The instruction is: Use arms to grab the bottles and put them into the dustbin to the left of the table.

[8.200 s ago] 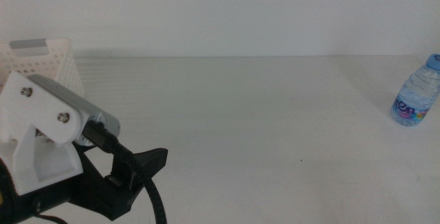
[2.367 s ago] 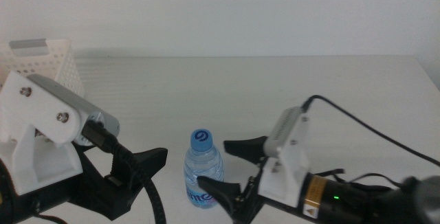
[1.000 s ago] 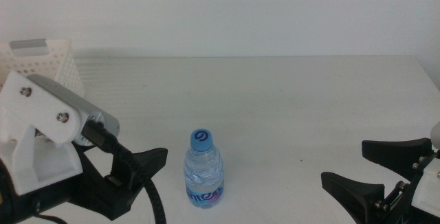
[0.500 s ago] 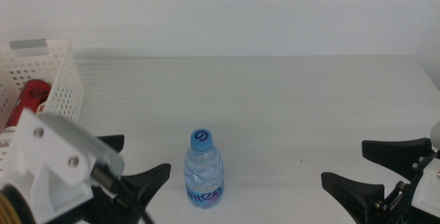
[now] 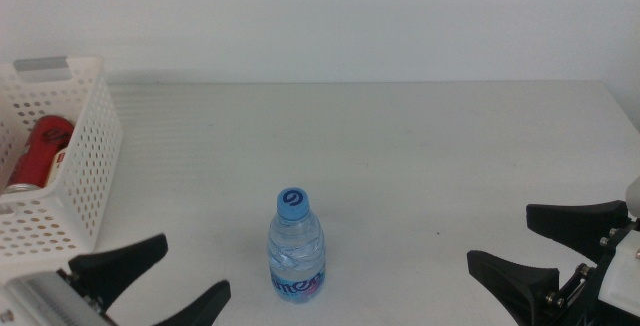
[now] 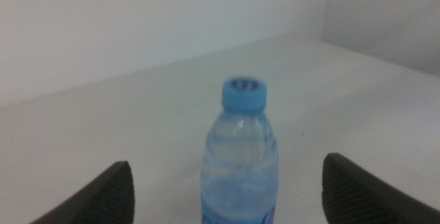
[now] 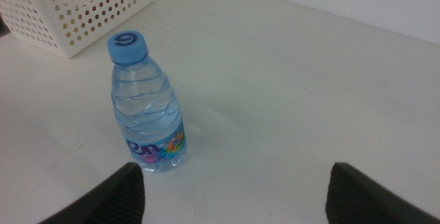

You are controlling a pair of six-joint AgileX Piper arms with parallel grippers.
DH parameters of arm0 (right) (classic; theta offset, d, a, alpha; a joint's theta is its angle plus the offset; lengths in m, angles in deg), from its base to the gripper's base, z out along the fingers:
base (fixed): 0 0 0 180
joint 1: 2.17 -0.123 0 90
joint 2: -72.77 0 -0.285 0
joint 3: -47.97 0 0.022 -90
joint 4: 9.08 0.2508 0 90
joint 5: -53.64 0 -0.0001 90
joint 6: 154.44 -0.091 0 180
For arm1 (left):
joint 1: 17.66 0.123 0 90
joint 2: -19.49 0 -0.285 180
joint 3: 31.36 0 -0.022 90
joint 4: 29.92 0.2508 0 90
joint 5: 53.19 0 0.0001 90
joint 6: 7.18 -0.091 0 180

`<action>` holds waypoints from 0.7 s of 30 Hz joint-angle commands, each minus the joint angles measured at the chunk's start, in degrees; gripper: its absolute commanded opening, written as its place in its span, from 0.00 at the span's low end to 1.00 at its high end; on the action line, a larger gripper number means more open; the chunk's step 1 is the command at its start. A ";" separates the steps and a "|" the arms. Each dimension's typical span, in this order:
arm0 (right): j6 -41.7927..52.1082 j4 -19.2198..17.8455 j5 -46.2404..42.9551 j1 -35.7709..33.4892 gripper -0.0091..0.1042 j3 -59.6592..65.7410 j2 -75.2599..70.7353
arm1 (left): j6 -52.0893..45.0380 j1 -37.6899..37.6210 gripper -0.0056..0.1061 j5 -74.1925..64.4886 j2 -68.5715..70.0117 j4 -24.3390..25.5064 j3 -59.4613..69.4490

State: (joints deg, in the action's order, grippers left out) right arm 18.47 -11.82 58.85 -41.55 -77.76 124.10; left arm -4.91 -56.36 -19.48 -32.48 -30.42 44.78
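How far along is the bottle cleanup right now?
Done: the red can lies in the dustbin. In hand: nothing; the left gripper is open, facing the water bottle upright on the table. The right gripper waits open. Left: binning that bottle.

The dustbin [image 5: 70,166] runs off the middle view's left edge, its perforated wall hiding little of the red soda can [image 5: 38,151] inside. The water bottle [image 6: 239,162] appears soft and blurred in the left wrist view, its base cut by the frame. Both the left pincer [image 5: 150,281] and right pincer [image 5: 540,251] show only their dark tips, bodies cropped away.
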 commanded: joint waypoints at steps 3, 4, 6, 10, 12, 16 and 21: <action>0.39 -0.60 -3.83 0.18 0.71 -2.23 -0.36 | 0.74 -0.46 0.84 4.99 -0.15 -0.28 0.55; 0.39 -0.60 -3.83 0.18 0.71 -2.23 -0.36 | 0.74 -0.46 0.84 4.80 -0.15 0.15 0.55; 0.39 -0.60 -3.83 0.18 0.71 -2.23 -0.36 | 0.55 -0.46 0.84 4.86 -0.15 1.83 0.55; 0.39 -0.60 -3.83 0.18 0.71 -2.23 -0.36 | 0.35 -0.46 0.84 5.09 -0.80 3.13 0.47; 0.36 -0.60 -3.83 0.18 0.71 -2.23 -0.36 | 0.35 -0.46 0.84 6.31 -1.97 3.06 0.18; 0.36 -0.60 -3.83 0.18 0.71 -2.23 -0.36 | 2.52 -0.46 0.84 10.01 -7.85 3.19 -0.84; 0.36 -0.60 -3.83 0.18 0.71 -2.23 -0.36 | 5.52 -0.46 0.85 21.15 -17.37 2.32 -1.19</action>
State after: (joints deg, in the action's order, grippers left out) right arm 18.47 -11.84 58.85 -41.55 -77.76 124.10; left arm -0.68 -56.36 -6.84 -48.07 -27.21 45.25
